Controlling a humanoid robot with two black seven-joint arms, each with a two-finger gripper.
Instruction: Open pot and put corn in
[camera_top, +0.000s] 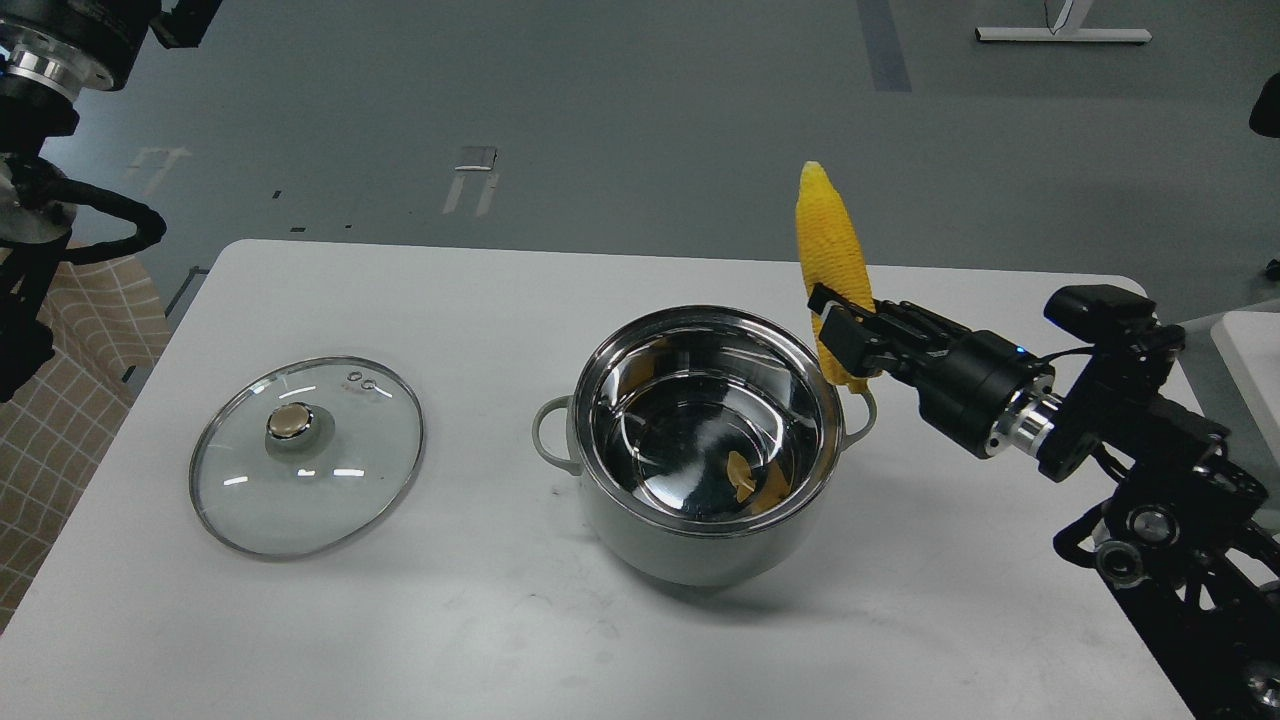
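Pot (700, 530) sits open on the white worktop (480, 620), and its shiny inside is bare, with only a yellow reflection showing on the steel. Its glass lid (305, 455) lies flat on the worktop, well to the left of the pot, knob up. So the opening part looks done

The corn (828, 245) is not in the pot yet. It is up in the air, standing almost straight, just past the pot's right rim, right above the pot's right handle. The right gripper (845, 335) has it, with its jaws pinching the lower part of the cob, pointed end up

What is left, I think, is to bring the corn over the middle of the pot, lower it or tip it in, and let go

The left arm is up at the top corner, far left of the pot, and its jaws are out of sight
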